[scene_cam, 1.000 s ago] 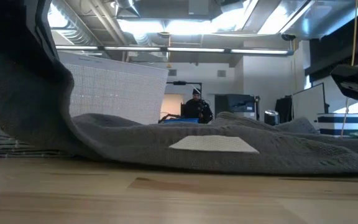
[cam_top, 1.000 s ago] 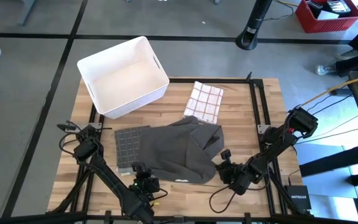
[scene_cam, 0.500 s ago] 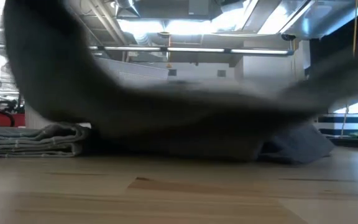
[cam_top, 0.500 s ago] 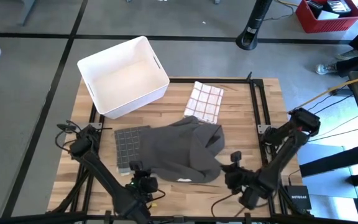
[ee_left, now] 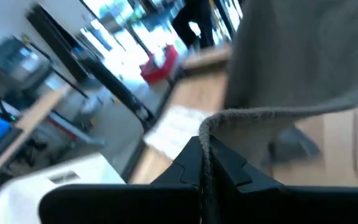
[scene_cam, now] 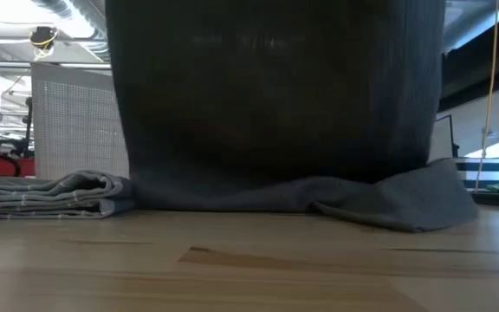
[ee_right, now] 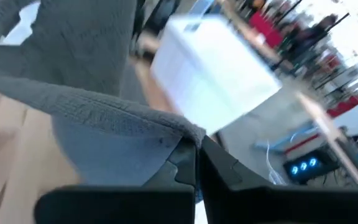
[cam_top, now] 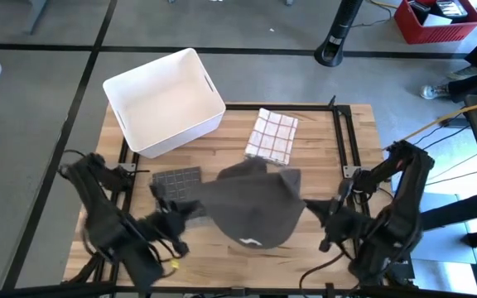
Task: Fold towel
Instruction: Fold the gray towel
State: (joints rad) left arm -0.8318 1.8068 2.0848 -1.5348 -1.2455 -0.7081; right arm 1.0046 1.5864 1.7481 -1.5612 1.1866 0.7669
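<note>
While from above the limp dark grey terry towel (cam_top: 251, 207) hangs over the wooden table (cam_top: 321, 132), the low view shows it draping softly. Each wrist view shows a clamped corner: left gripper (ee_left: 202, 163), right gripper (ee_right: 196, 163); corners suit it.

Matt grey terry-cloth towel (cam_top: 251, 211) — pale grained wooden table (cam_top: 317, 145)

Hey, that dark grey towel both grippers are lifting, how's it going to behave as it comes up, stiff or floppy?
Probably floppy: the grey towel sags between the left gripper and right gripper, and its lower edge trails on the table. It likely has some weight, hanging straight down. Each gripper pinches only an edge, so it might slip.
</note>
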